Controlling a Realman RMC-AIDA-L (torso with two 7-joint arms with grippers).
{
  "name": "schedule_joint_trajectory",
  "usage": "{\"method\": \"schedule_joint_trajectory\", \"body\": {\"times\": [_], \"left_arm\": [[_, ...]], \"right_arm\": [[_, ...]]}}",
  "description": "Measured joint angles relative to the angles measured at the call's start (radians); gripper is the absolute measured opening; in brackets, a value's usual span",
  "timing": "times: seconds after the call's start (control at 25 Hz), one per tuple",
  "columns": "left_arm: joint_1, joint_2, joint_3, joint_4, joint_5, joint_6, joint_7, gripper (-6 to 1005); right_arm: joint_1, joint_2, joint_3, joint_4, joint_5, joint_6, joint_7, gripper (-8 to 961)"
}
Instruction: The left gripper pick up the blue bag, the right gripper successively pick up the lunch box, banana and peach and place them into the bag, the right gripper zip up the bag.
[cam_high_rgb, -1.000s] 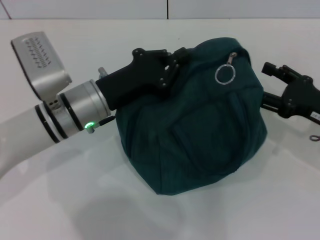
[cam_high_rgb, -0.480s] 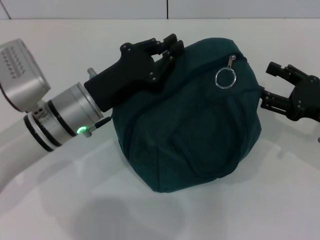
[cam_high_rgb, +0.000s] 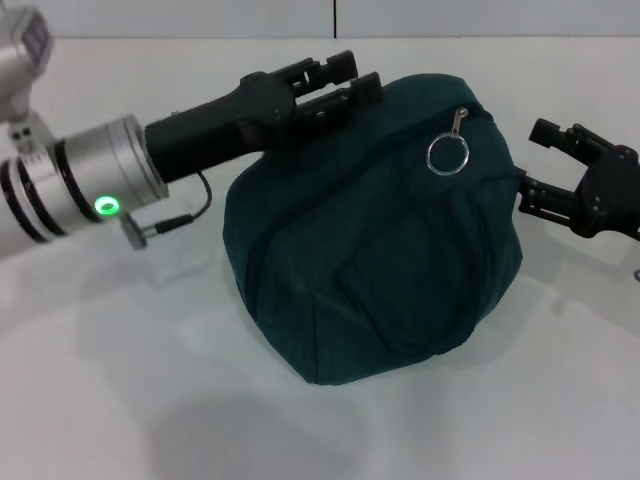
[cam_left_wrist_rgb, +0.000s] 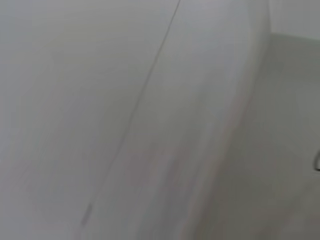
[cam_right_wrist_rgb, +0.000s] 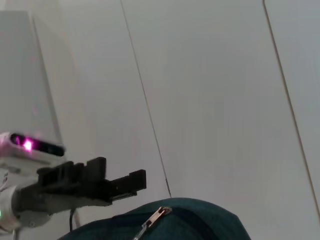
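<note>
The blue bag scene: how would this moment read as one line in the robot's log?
blue bag: zipped, on table | left gripper: at bag's top edge, jaws open | right gripper: beside bag, jaws open

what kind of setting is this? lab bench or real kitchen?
Probably a lab bench, not a kitchen: bare white tabletop, plain panelled white wall behind, and only the zipped blue bag between the left claw and right claw.
</note>
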Motion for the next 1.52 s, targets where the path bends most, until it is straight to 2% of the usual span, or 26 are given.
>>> {"method": "schedule_joint_trajectory", "body": {"times": [0.12,0.2,0.36,0.52,0.6,0.8,1.04,1.24,1.52], "left_arm": [[-0.047,0.039,0.000,0.000,0.072,0.030,-0.111,573],[-0.072,0.056,0.000,0.000,0.112,0.040,-0.136,630],[-0.114,0.076,0.000,-0.005,0.154,-0.004,-0.162,743],[-0.134,0.072,0.000,-0.002,0.174,-0.114,-0.167,828],[-0.150,0.060,0.000,0.000,0.204,-0.182,-0.169,870],[-0.173,0.041,0.000,0.000,0.277,-0.228,-0.177,873],[-0.173,0.032,-0.001,0.000,0.297,-0.223,-0.161,862],[-0.141,0.015,-0.053,0.000,0.308,-0.221,-0.049,649],[-0.067,-0.011,-0.164,0.000,0.316,-0.137,0.109,466]], "right_arm": [[0.000,-0.001,-0.001,-0.001,0.000,0.000,0.000,862],[0.000,-0.002,-0.001,-0.001,0.000,-0.001,0.000,861],[0.000,-0.005,-0.001,-0.001,0.000,-0.009,-0.001,860],[0.001,-0.005,-0.002,-0.002,-0.002,-0.010,-0.001,859],[0.002,-0.005,-0.003,-0.003,-0.002,-0.010,-0.001,859],[0.002,-0.005,-0.003,-0.003,-0.004,-0.010,-0.002,858],[-0.006,-0.002,-0.003,-0.003,-0.004,-0.010,-0.006,856],[-0.007,0.001,-0.003,-0.003,-0.004,-0.012,-0.009,855],[-0.014,0.002,0.000,-0.003,-0.004,-0.023,-0.009,854]]}}
